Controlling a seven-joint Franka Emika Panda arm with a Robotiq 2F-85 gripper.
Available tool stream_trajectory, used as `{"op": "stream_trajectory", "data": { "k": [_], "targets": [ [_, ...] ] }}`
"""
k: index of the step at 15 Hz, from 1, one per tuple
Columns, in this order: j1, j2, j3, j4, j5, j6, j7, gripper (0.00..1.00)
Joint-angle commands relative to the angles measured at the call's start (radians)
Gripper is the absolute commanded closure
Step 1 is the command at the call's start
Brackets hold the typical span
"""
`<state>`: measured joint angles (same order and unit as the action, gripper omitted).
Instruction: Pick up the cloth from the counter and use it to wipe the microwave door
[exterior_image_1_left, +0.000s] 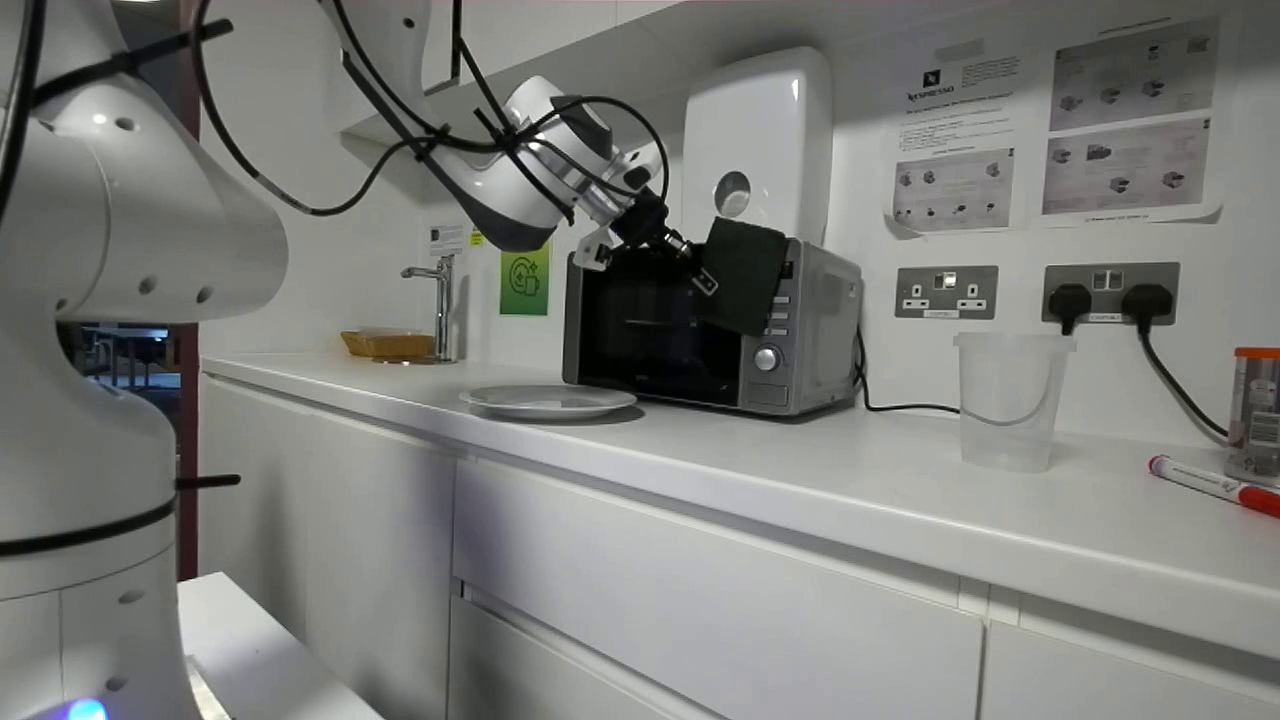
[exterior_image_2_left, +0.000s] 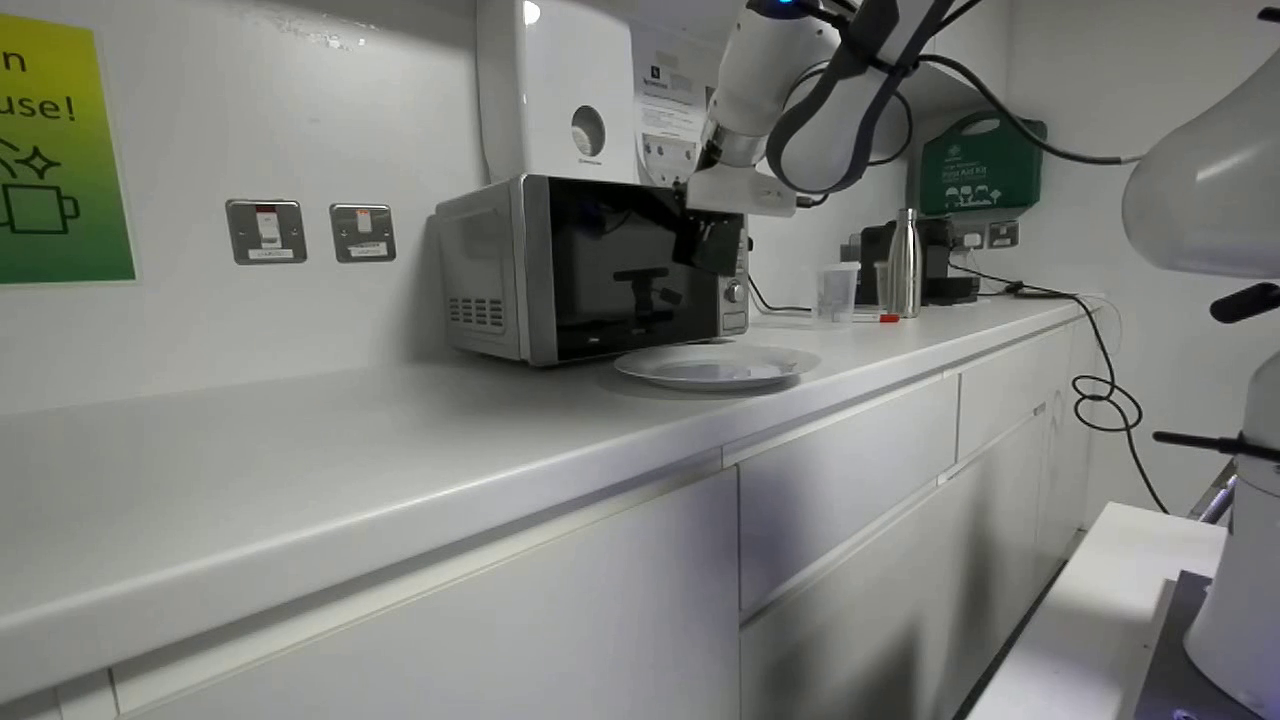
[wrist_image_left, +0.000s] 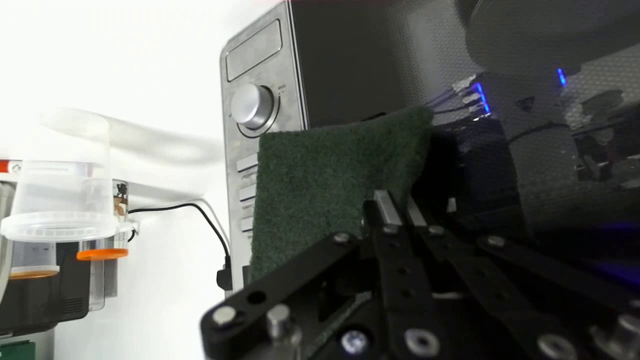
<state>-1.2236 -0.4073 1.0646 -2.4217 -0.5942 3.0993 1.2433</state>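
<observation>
My gripper (wrist_image_left: 404, 207) is shut on the right edge of the dark green-black cloth (wrist_image_left: 320, 180), which shows between the two fingertips in the wrist view. The cloth hangs spread in front of the microwave, over the border between the microwave door (wrist_image_left: 360, 60) and the control strip, covering part of the buttons. The cloth also shows in both exterior views (exterior_image_1_left: 745, 275) (exterior_image_2_left: 718, 248). The dark glass door (exterior_image_1_left: 650, 340) is closed and faces the gripper. I cannot tell whether the cloth touches it. The microwave stands on the white counter (exterior_image_1_left: 850, 490).
A pale grey plate (exterior_image_1_left: 548, 402) lies on the counter in front of the microwave. A clear plastic tub (exterior_image_1_left: 1012, 400), a red-and-white marker (exterior_image_1_left: 1210, 482) and an orange-lidded container (exterior_image_1_left: 1255, 415) stand or lie beyond it. A white wall-mounted box (exterior_image_1_left: 757, 140) is above the microwave. A tap (exterior_image_1_left: 443, 305) is farther left.
</observation>
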Motion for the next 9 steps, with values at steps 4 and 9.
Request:
{"op": "stream_trajectory", "data": {
  "k": [4, 9],
  "targets": [
    [-0.033, -0.002, 0.038, 0.062, 0.006, 0.012, 0.017, 0.99],
    [0.038, 0.001, 0.02, 0.068, 0.04, -0.013, 0.012, 0.99]
  ]
}}
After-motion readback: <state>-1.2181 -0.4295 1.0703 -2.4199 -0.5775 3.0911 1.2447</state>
